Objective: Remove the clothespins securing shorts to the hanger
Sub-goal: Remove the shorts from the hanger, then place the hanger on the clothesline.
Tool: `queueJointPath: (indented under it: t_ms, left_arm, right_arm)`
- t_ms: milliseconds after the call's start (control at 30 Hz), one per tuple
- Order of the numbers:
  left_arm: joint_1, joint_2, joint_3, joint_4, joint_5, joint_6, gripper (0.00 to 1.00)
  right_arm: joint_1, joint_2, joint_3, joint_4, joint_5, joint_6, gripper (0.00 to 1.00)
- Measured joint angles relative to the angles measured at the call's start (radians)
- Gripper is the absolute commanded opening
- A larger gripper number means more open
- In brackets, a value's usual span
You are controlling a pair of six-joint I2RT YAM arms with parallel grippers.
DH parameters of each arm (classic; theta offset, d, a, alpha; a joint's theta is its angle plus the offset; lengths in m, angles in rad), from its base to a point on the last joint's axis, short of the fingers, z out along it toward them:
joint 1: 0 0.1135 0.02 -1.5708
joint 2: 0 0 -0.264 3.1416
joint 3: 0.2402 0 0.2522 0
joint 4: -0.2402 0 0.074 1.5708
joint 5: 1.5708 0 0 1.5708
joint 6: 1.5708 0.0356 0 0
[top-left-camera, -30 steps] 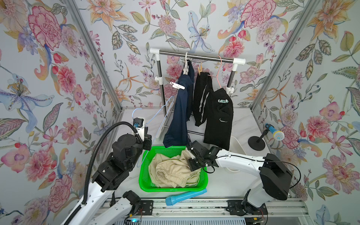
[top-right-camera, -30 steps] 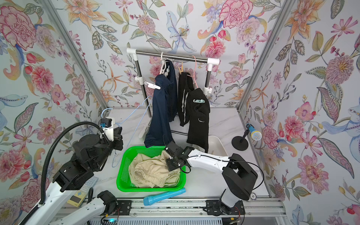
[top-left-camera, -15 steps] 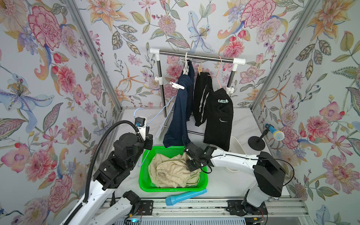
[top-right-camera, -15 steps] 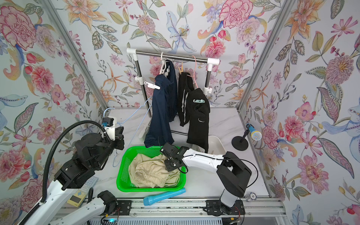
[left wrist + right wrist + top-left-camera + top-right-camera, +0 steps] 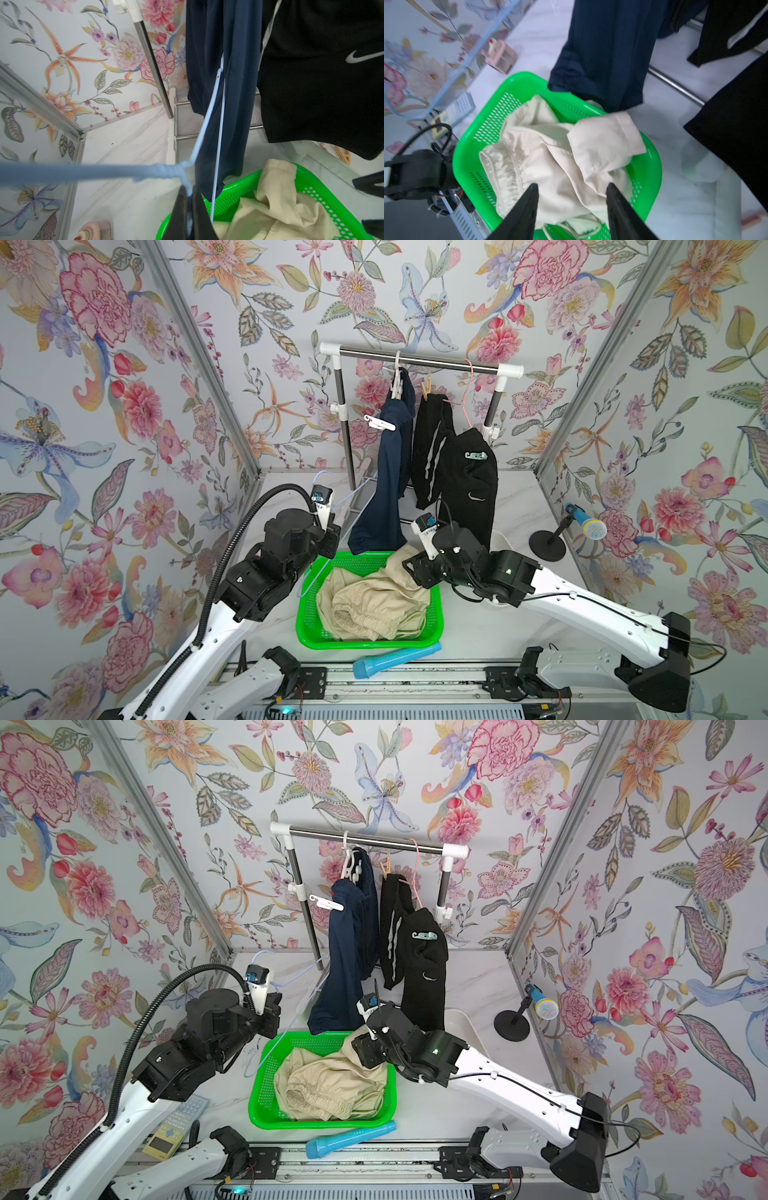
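Shorts (image 5: 388, 472) over marble tabletop (image 5: 519, 506), floral walls (image 5: 124, 364)

Left fingers (image 5: 181, 209) together, right fingers (image 5: 525, 209) apart

the walls (image 5: 124, 406) carry pink, orange and blue flowers on pale grey. the table (image 5: 519, 497) is white marble with grey veins. green perforated basket (image 5: 305, 614), cream-beige shorts (image 5: 374, 601), navy shorts (image 5: 386, 472), black shorts (image 5: 469, 477) with grey stripes and a white logo, white clip (image 5: 380, 423), pale teal clip (image 5: 476, 455), pale blue hanger (image 5: 164, 170), blue tube (image 5: 395, 659).
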Motion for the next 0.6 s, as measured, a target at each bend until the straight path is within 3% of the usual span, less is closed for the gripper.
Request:
queueJointPath:
  t_ms: [233, 600]
  left_arm:
    - [-0.003, -0.034, -0.030, -0.016, 0.201, 0.027, 0.00]
    - [-0.004, -0.156, -0.058, -0.008, 0.206, 0.064, 0.00]
  right_arm:
    - [-0.026, -0.091, -0.082, 0.406, -0.125, 0.060, 0.60]
    - [-0.055, 0.151, -0.069, 0.782, -0.247, 0.259, 0.67]
